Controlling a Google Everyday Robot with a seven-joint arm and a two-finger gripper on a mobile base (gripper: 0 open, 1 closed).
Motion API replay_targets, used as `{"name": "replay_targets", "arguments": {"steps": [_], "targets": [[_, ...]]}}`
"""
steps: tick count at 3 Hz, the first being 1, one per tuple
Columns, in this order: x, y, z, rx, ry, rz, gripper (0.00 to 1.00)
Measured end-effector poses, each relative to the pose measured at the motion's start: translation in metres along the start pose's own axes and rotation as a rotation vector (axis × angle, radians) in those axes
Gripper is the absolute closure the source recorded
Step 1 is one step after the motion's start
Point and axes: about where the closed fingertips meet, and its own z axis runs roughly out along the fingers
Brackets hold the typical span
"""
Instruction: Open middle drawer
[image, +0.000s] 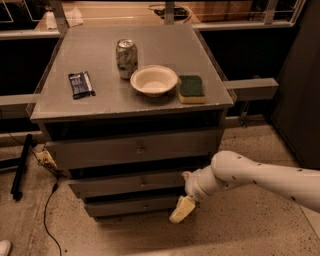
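One claw (182, 210) below middle drawer (130, 183) right end; can (126, 57), bowl (153, 80), sponge (191, 88) above

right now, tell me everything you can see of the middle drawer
The middle drawer has a long, flat, grey metal-looking front with a small central knob. It looks shut, between the taller top drawer and the bottom drawer. The arm hides its right end; the gripper hangs just below, off the knob.

The middle drawer (129, 183) is matt grey metal, the can (126, 58) shiny metal, the sponge (191, 86) rough-topped. The gripper (182, 210), low beside the bottom drawer (131, 205), looks smooth cream plastic.
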Motion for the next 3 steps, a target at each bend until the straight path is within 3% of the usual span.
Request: {"name": "replay_targets", "arguments": {"steps": [3], "targets": [[-0.01,-0.049,0.038,0.032,0.051,-0.006,0.0]]}}
